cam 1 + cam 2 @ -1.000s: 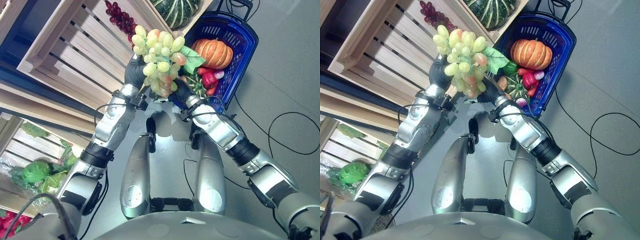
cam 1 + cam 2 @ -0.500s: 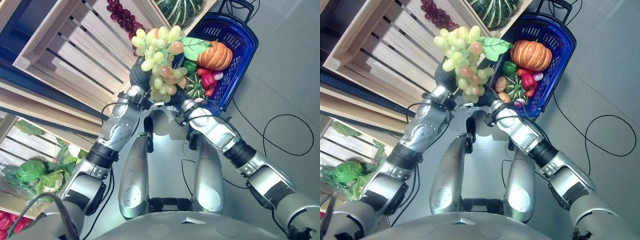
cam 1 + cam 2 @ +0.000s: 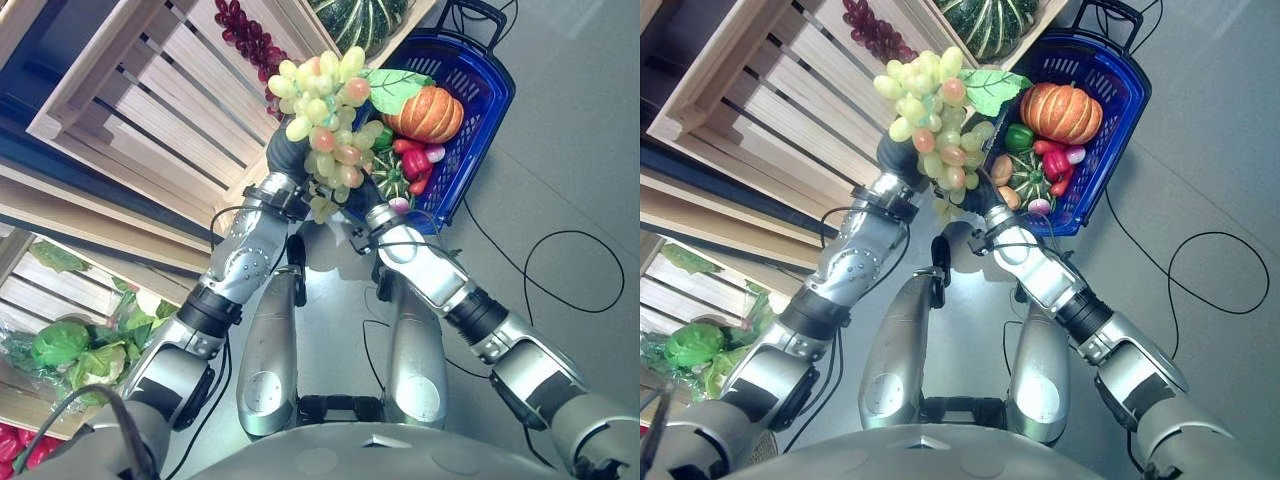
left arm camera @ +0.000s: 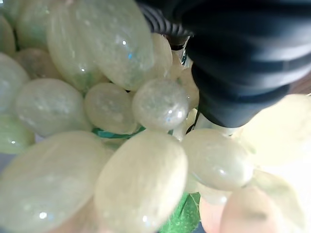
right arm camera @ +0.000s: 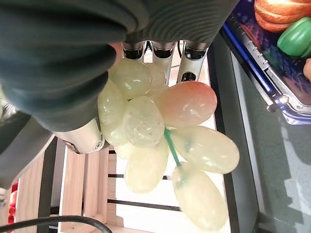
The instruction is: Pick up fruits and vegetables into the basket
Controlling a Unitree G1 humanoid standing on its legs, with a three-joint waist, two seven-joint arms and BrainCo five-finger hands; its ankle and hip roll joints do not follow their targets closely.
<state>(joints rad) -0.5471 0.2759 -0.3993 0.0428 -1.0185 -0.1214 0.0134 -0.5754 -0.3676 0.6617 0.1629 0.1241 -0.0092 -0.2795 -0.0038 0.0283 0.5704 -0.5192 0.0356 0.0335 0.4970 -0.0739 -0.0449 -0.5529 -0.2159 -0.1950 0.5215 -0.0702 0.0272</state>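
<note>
A bunch of green grapes (image 3: 325, 110) with a few pink ones and a green leaf is held up between both hands, beside the near left rim of the blue basket (image 3: 492, 110). My left hand (image 3: 286, 152) is under the bunch on the crate side. My right hand (image 3: 362, 190) is under it on the basket side; in the right wrist view its fingers (image 5: 163, 48) and thumb close round the grapes (image 5: 146, 121). The left wrist view has grapes (image 4: 97, 121) pressed close. In the basket lie an orange pumpkin (image 3: 428, 112), red peppers (image 3: 415, 160), a green pepper (image 3: 1018, 137) and a small striped squash (image 3: 388, 183).
Slatted wooden crates (image 3: 130, 110) run along the left, with dark red grapes (image 3: 245, 35) and a large green striped squash (image 3: 360, 15) at the top. A lower crate holds leafy greens (image 3: 65, 345). Grey floor (image 3: 560, 200) lies right of the basket.
The right hand, open before, is now closing on the grape bunch, which is in about the same place. Its leaf now overlaps the pumpkin's edge.
</note>
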